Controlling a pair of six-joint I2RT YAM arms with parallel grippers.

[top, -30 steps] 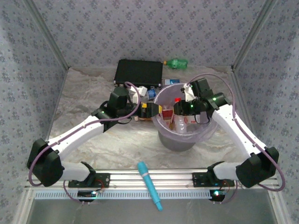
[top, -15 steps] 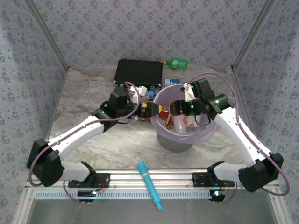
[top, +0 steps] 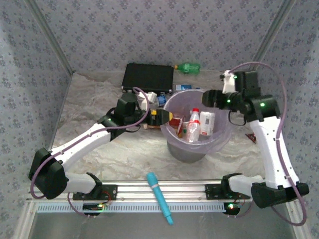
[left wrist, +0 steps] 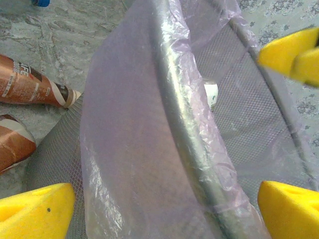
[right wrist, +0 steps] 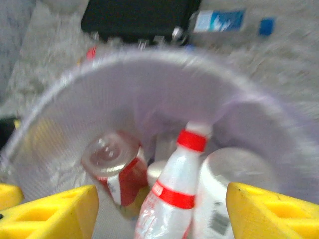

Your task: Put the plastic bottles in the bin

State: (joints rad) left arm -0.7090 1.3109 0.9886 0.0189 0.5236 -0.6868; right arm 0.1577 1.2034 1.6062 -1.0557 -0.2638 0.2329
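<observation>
Both jaws wide apart, left pair astride the bin [top: 192, 153] rim; one red-capped plastic bottle [top: 194, 124] inside.

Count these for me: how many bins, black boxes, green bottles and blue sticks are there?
bin: 1
black box: 1
green bottle: 1
blue stick: 1
Total: 4

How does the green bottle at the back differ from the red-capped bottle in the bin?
The green bottle is tinted green; the red-capped bottle is clear with red bands. The green bottle lies on its side on the table beside the black box; the red-capped bottle leans cap-up inside the bin. Both are small plastic bottles.
</observation>
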